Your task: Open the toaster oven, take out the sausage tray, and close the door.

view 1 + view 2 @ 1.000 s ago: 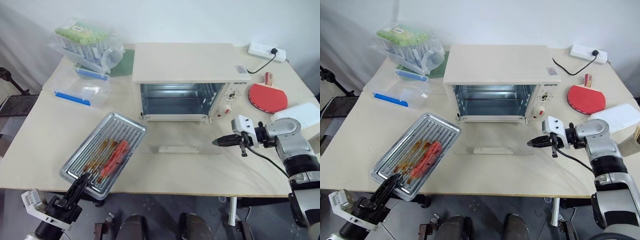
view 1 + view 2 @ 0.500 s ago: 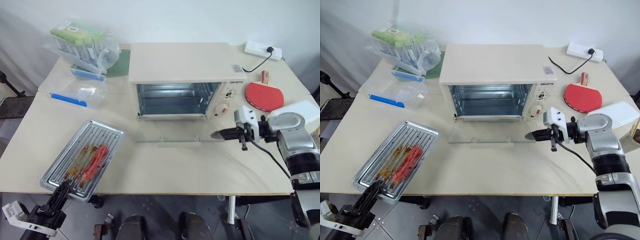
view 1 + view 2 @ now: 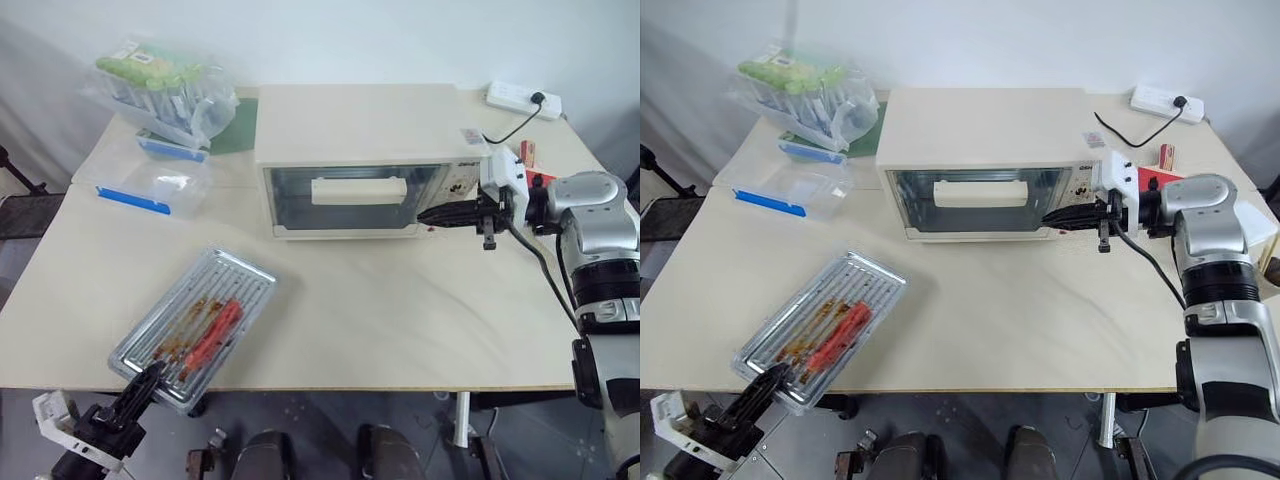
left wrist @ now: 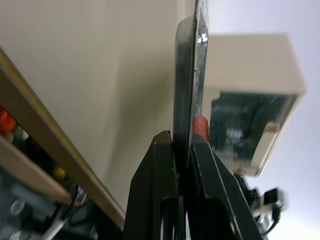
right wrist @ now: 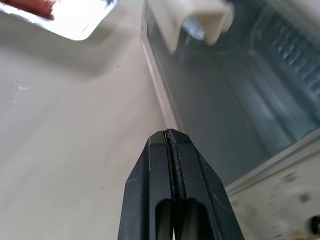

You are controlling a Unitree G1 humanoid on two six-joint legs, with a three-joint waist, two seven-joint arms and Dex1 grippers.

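While our left gripper (image 4: pixel 184 150) pinches the shallow silver sausage tray's (image 3: pixel 195 325) overhanging rim | right gripper (image 5: pixel 168 136) pressed together | tray could tip off the table.

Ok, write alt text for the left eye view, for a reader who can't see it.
A cream oven sits on a table with its door shut, and the right claw, shut, is at the door's right edge. The sausage tray lies near the table's front left edge, the left claw shut on its rim.
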